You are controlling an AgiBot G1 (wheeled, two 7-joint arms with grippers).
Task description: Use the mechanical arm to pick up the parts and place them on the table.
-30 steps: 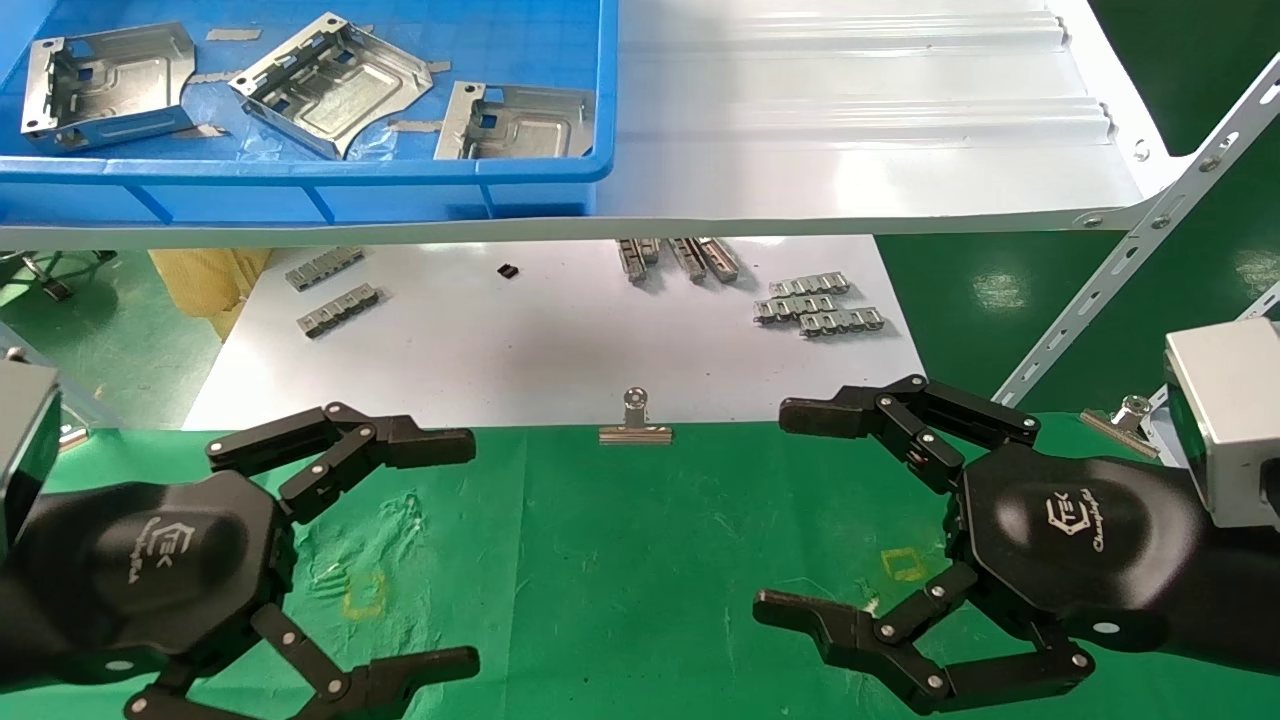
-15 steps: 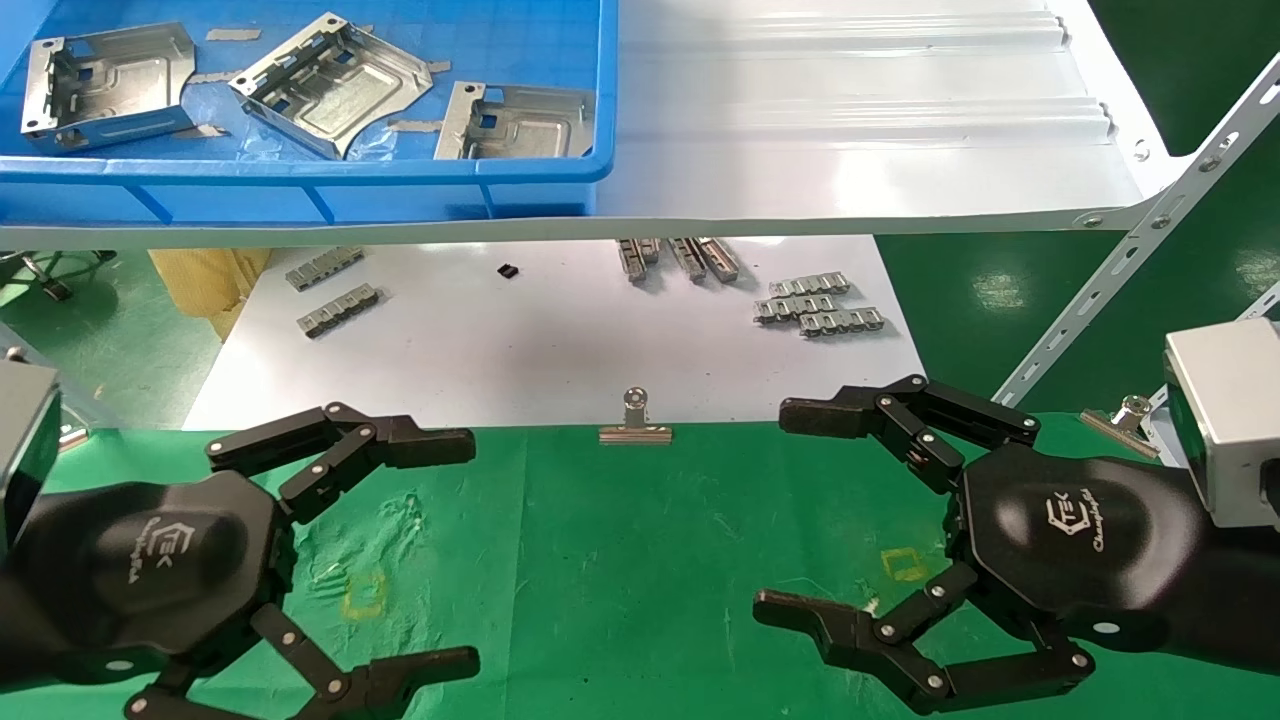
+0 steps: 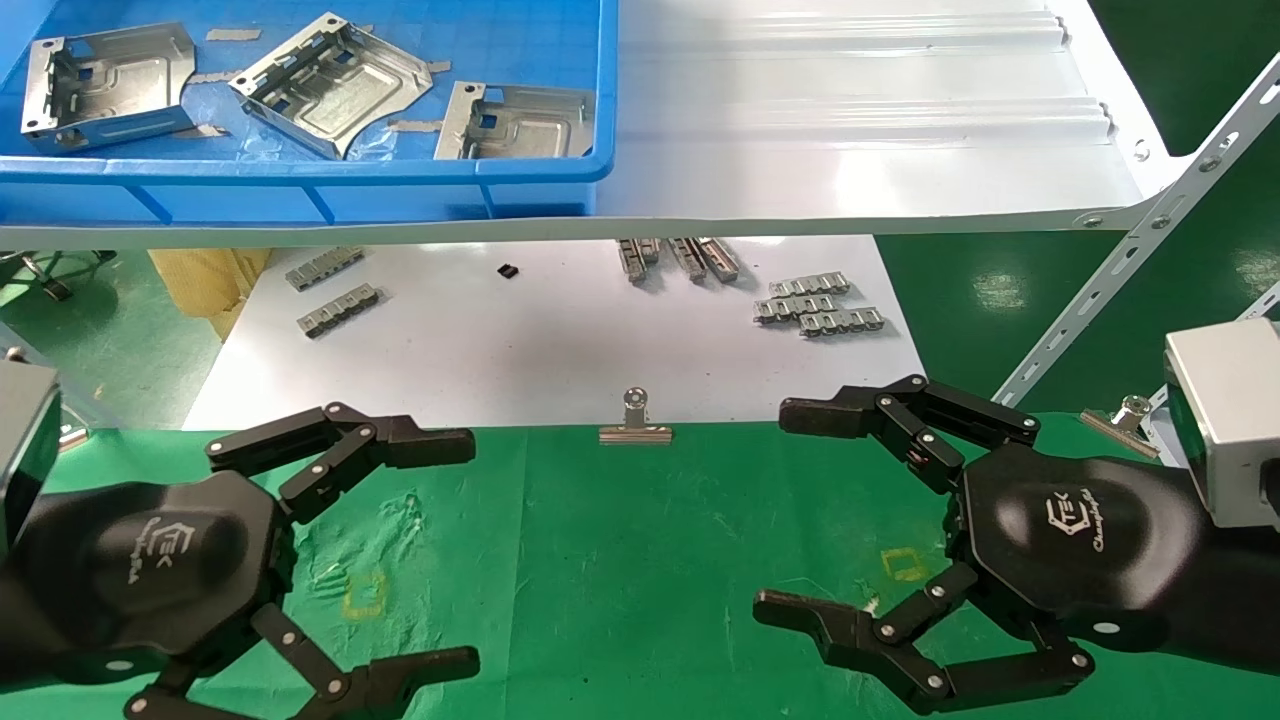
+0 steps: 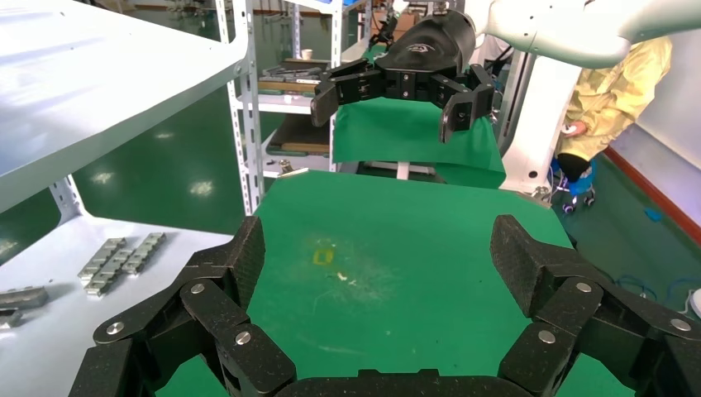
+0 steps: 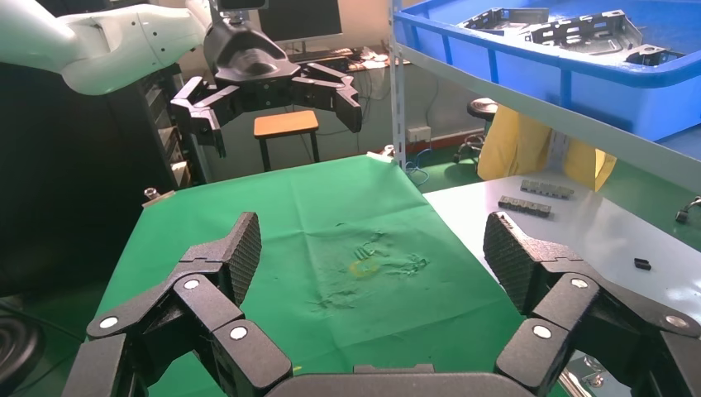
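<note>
Head view: left gripper (image 3: 465, 545) and right gripper (image 3: 775, 510) both hover over the table (image 3: 640, 560), jaws spread wide, nothing between them. Three parts (image 3: 335, 80) lie in a blue bin (image 3: 300, 180) on the shelf (image 3: 860, 120), well beyond both jaws.

Left wrist view: left gripper (image 4: 380, 256) wide, only green table (image 4: 397, 248) between the fingers; right gripper (image 4: 397, 87) opposite.

Right wrist view: right gripper (image 5: 372, 248) wide, bare table (image 5: 331, 223) between; parts (image 5: 579, 29) up in the bin (image 5: 579, 83).

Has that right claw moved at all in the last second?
No. The right gripper hangs open over the green table, its upper fingertip level with the binder clip, exactly as in the earlier head views.
</note>
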